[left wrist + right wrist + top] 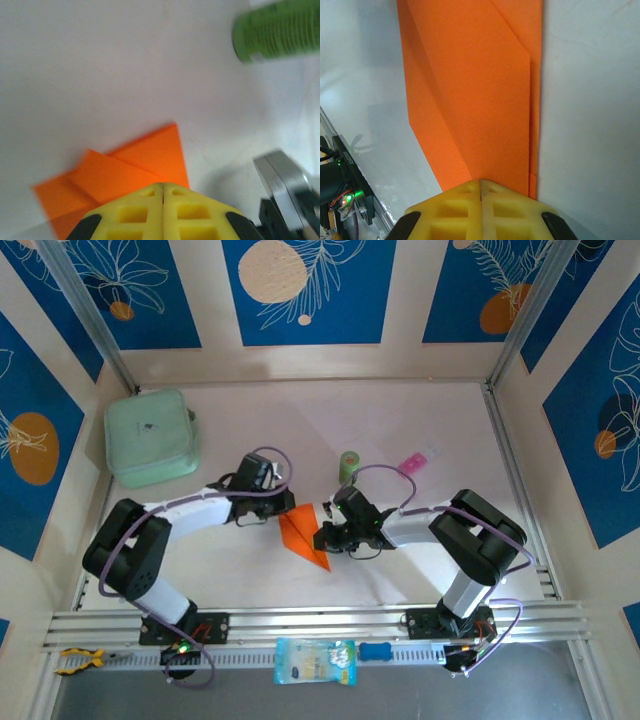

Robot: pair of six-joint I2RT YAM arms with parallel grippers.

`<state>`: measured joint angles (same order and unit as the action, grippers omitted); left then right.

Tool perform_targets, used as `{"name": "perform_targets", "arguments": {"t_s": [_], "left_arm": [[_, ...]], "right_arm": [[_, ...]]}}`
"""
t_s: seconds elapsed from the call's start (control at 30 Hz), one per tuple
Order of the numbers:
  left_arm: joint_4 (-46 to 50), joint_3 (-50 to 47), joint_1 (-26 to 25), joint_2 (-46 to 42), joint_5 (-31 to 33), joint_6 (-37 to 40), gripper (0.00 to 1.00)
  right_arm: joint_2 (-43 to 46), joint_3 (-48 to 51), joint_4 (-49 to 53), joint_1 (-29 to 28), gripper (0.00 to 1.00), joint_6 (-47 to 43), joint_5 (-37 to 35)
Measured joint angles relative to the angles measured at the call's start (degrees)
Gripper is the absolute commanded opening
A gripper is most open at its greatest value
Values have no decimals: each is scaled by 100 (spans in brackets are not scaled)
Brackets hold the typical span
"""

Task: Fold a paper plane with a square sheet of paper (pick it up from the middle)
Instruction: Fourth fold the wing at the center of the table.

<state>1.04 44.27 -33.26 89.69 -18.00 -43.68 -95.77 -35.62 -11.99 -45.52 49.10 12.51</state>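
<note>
The thin bright orange sheet of paper [303, 540], creased into a long pointed shape with layered flaps, lies flat on the white bench [430, 420] between the two arms. The left end effector [285, 510] hovers over the sheet's far, wider end. In its wrist view its yellow fingers [140, 210] are closed tight against each other, with the overlapping folds [135, 165] running out from under them. The right end effector [320, 537] meets the sheet from the opposite side. Its fingers [455, 205] are likewise closed, planted at the end of a long fold [475, 100]. I cannot tell whether the right one pinches an edge or only presses down. Judging by the placement, one arm pins the paper so it cannot slide while the other moves above it. The plane looks partly formed, its wings not yet shaped. A small green cylindrical can [348, 465] stands just beyond the sheet, near enough to be knocked. A small pink packet [415, 460] and a mint-green soft pouch [150, 437] lie well apart
</note>
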Motion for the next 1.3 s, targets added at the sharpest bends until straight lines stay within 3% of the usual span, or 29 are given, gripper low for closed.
{"name": "perform_targets", "arguments": {"t_s": [0.23, 0.83, 1.1, 1.3], "left_arm": [[-649, -387, -546, 352, -101, -470, 6], [-1211, -636, -603, 601, -146, -708, 2], [-1246, -636, -603, 612, -146, -708, 2], [-1244, -636, -603, 612, -149, -706, 2]], "right_arm": [[11, 2, 13, 0, 1, 0, -2], [428, -116, 612, -13, 5, -107, 24], [-219, -461, 476, -98, 5, -94, 114], [-50, -72, 15, -90, 5, -44, 142]]}}
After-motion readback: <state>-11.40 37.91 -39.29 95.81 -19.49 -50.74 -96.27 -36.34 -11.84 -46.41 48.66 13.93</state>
